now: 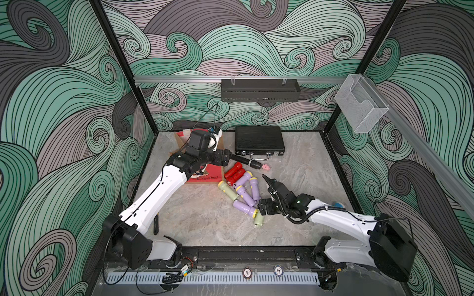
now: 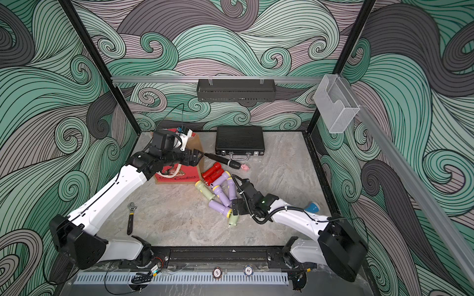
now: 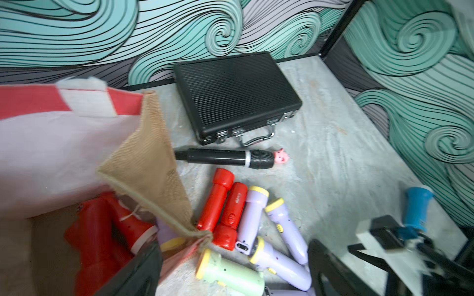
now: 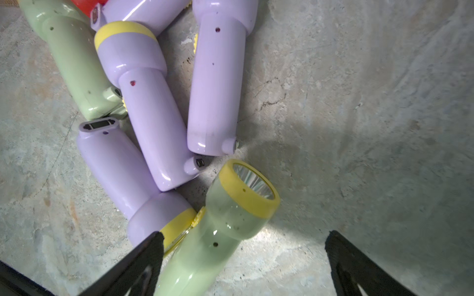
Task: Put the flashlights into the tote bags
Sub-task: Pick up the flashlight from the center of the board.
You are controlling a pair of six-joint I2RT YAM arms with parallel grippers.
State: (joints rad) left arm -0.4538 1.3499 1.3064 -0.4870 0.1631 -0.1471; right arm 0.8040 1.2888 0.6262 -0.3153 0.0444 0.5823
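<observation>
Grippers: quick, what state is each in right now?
Left gripper: open, empty, at the tote bag rim.
Right gripper: open, pale green flashlight between its jaws, not gripped.

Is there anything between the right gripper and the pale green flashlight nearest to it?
Nothing visible does. The open right gripper hangs directly above the pale green flashlight; a lilac flashlight lies beside it, close to one finger, not between.

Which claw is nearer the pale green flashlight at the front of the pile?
Right. The right claw hangs open directly over that green flashlight, straddling its handle. The left claw is farther back, at the tote bag edge.
</observation>
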